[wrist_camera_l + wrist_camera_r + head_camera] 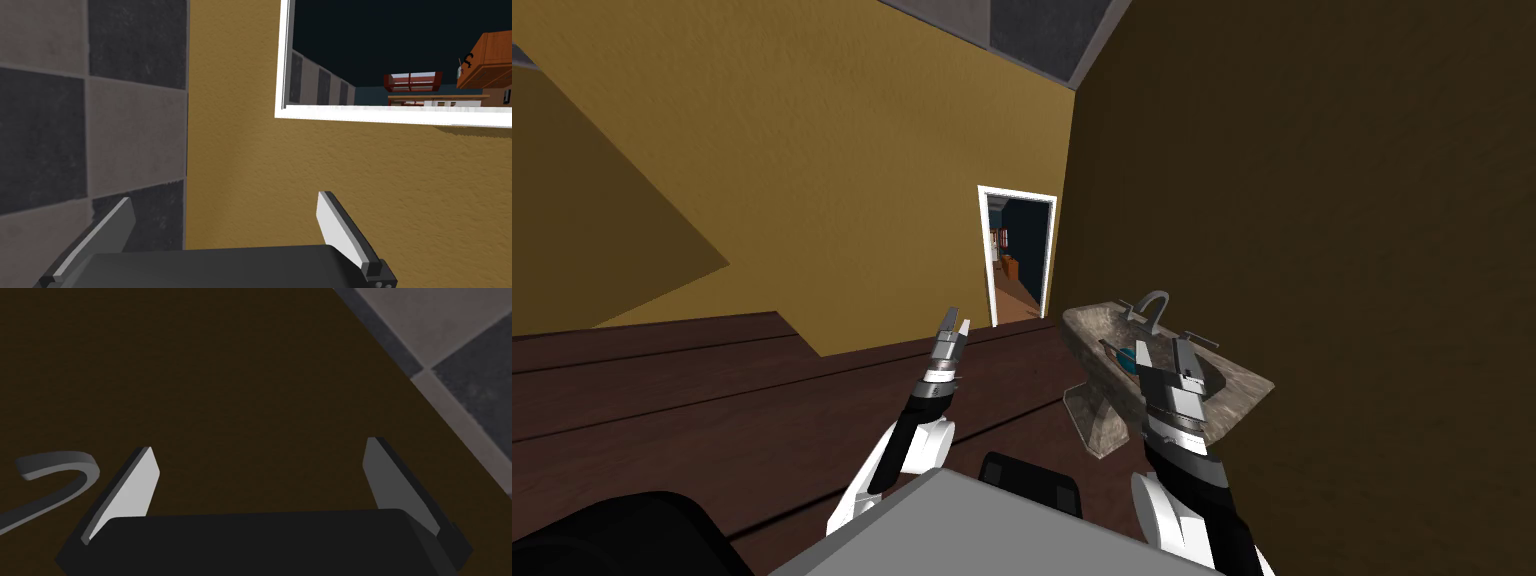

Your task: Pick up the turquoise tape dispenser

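The turquoise tape dispenser [1117, 357] lay in the basin of the mottled stone sink [1085, 322], below the curved grey faucet [1152, 302]. The right gripper [1162, 352] hung over the basin just beside it, fingers spread wide and holding nothing, facing the dark brown wall [240, 363]. The left gripper [957, 326] was raised well apart from the sink, likewise wide open and empty.

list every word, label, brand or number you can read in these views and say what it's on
No text can be read in these views.
turquoise tape dispenser, in the sink: no label visible.
faucet: no marking visible.
orange cabinet, seen through the doorway: a small black mark at its edge, too small to read.
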### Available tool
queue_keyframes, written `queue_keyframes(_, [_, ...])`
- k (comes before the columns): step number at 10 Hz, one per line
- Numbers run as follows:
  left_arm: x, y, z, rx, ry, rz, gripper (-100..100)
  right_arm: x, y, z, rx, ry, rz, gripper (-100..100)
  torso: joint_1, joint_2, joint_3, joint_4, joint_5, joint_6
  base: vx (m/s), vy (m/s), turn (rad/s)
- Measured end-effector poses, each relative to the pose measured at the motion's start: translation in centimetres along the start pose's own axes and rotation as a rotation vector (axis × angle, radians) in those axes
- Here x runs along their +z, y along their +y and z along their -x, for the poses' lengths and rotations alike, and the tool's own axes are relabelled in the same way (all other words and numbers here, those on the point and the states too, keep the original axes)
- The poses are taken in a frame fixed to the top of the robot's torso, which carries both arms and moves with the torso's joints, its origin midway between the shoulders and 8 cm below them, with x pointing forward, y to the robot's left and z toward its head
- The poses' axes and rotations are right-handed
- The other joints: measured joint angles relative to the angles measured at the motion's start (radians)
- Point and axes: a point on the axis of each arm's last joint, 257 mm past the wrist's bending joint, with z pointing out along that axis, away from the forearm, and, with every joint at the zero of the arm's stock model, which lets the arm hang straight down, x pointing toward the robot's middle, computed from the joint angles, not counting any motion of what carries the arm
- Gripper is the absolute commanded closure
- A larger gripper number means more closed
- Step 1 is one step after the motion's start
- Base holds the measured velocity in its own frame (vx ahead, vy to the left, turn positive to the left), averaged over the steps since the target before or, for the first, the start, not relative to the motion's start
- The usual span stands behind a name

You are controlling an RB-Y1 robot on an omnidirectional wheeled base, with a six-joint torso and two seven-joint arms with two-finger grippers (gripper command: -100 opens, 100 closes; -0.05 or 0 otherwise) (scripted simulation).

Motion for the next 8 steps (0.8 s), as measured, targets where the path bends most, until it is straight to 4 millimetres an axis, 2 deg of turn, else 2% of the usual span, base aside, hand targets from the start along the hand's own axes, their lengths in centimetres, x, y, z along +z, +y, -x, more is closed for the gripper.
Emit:
queue_keyframes(5, [0.0, 0.0, 0.0, 0.0, 0.0, 0.0, 0, -0.6, -0.6, -2.6, -0.11, 0.16, 0.014, -100, 0.002, 0.0, 0.0, 0.0, 0.0, 0.0, -0.003, 0.026, -0.023])
queue_keyframes(8, [0.0, 0.0, 0.0, 0.0, 0.0, 0.0, 0, -1.8, -1.2, -4.1, -0.184, 0.259, 0.02, -100, 0.005, 0.001, 0.001, 0.0, 0.001, 0.0, -0.021, 0.083, -0.046])
